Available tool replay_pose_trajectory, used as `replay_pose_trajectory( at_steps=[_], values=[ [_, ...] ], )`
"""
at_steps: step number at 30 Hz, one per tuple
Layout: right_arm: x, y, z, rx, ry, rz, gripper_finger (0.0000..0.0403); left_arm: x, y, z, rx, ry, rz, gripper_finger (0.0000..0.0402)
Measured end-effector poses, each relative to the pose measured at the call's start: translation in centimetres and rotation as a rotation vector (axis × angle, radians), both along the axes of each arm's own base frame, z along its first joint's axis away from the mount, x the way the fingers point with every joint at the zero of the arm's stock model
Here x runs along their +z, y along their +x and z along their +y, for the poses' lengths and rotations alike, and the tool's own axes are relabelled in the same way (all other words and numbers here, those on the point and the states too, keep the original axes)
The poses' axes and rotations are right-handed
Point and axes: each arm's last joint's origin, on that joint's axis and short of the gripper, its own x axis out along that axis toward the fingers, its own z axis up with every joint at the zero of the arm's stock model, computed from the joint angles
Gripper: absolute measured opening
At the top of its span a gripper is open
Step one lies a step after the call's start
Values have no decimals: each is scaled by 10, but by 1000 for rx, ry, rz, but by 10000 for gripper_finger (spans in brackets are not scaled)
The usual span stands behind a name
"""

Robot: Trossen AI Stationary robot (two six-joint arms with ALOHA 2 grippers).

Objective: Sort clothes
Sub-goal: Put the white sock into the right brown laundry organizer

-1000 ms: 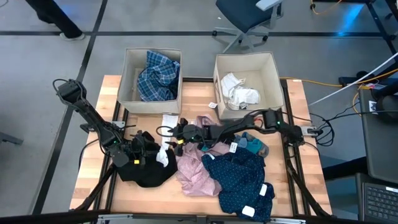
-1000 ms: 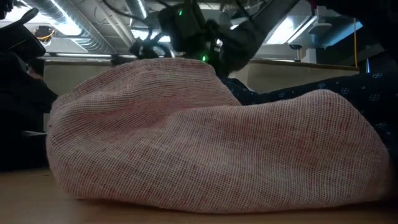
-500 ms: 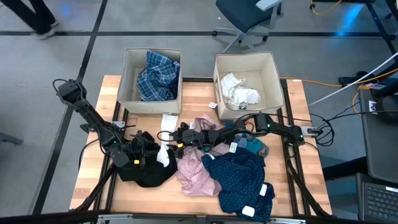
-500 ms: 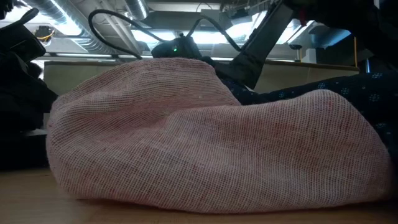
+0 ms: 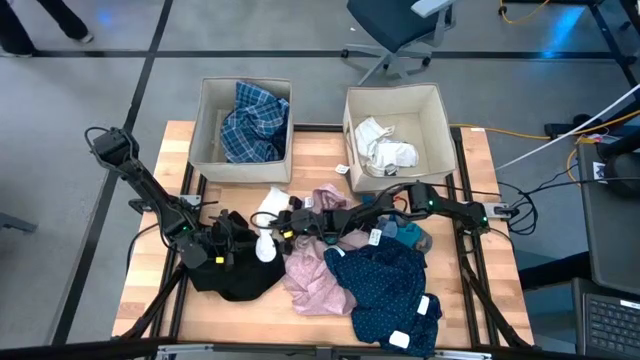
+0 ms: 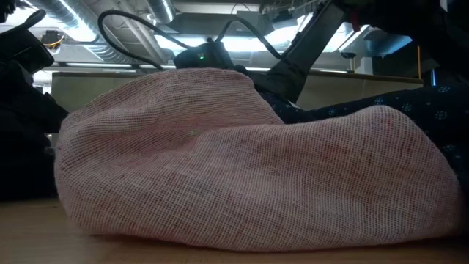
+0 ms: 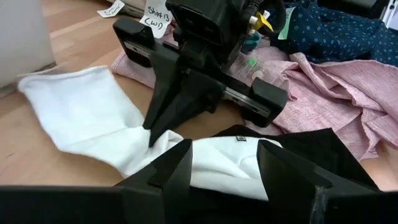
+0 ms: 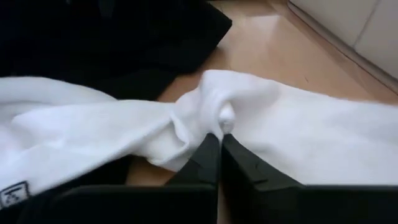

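A white garment (image 5: 266, 208) lies mid-table between a black garment (image 5: 237, 278) and a pink one (image 5: 318, 283). My right gripper (image 5: 272, 226) reaches in from the table's right and is shut on it. My left gripper (image 5: 232, 243) stands open low over the black garment (image 7: 323, 155), its fingers on either side of the white garment's near end (image 7: 224, 163). A navy dotted piece (image 5: 385, 290) and teal socks (image 5: 405, 233) lie to the right. A blue plaid shirt (image 5: 250, 120) lies in the left bin. My right gripper pinches a bunched fold (image 8: 217, 118) near the middle of the white garment between its two fingertips (image 7: 149, 134). The fingers slant down from the table's right side. The cloth spreads slack on both sides, resting on the table and the black garment.
Two beige bins stand at the far edge: the left bin (image 5: 208, 130) and the right bin (image 5: 432, 120) with white pieces inside. Paper tags (image 7: 152, 14) lie near the pink garment (image 6: 249, 161), which blocks most of the low view.
My right gripper has come straight down onto the white garment and has shut on it. The garment's middle has bunched up at the fingertips, and its far end has drawn in from a flat strip.
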Motion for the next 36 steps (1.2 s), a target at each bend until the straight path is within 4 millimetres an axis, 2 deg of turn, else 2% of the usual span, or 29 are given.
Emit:
replay_pose_trajectory(
  at_steps=[4,8,15,19,22,29,33,36],
  values=[
    [11,0,0,-1,-48,9,16,0,0,0,-5,-8,3,172],
    [35,-2,-2,-20,-118,22,6,0,0,0,0,-27,0,172],
    [102,-11,0,-70,-262,-5,4,-1,0,-1,-32,-49,21,172],
    [147,-21,2,-101,-341,-52,7,-1,0,-1,-31,-55,21,172],
    [174,-31,1,-114,-381,-54,8,-1,0,-1,-28,-63,19,172],
    [244,-75,-3,-230,-459,5,5,-1,0,-1,-30,-52,21,172],
    [285,-111,-11,-348,-526,55,5,-1,0,-1,-29,-36,19,172],
    [316,-147,-20,-491,-600,103,3,-1,0,-1,-24,-34,15,172]
  ],
)
